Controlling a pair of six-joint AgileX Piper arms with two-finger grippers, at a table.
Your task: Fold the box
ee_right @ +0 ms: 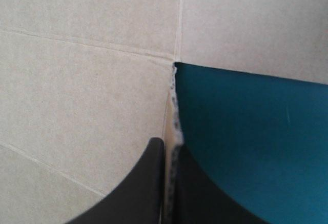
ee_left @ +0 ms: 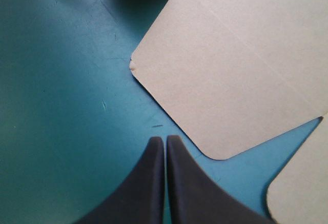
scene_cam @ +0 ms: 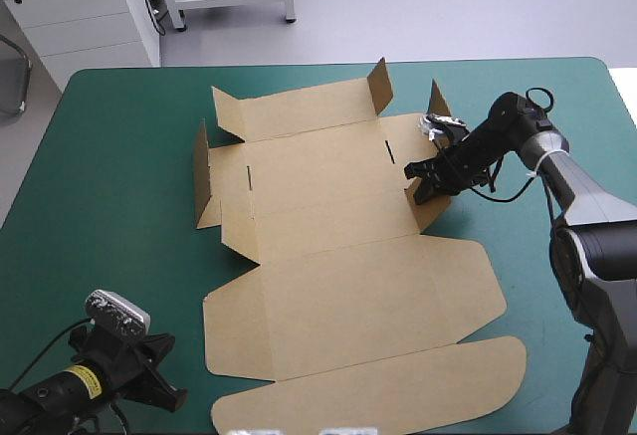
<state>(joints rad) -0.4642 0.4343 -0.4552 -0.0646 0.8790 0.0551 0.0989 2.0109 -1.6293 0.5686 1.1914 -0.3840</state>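
Observation:
The brown box (scene_cam: 338,256) lies as a cut sheet across the middle of the table, mostly flat. Its left side flap (scene_cam: 202,171) and two small far-right flaps (scene_cam: 379,85) stand raised. My right gripper (scene_cam: 418,188) is at the right side flap, shut on the box. In the right wrist view the board's edge (ee_right: 175,126) runs between the fingers (ee_right: 169,142). My left gripper (scene_cam: 174,395) is shut with nothing in it, low over the near-left corner of the table. In the left wrist view its tip (ee_left: 165,139) is just short of a rounded corner of the box (ee_left: 230,70).
Bare teal-green cover (scene_cam: 109,156) lies left of the box and around my left gripper (ee_left: 61,106). The lid's rounded panel (scene_cam: 398,385) reaches close to the table's near edge. A white cabinet (scene_cam: 80,7) stands beyond the far-left corner.

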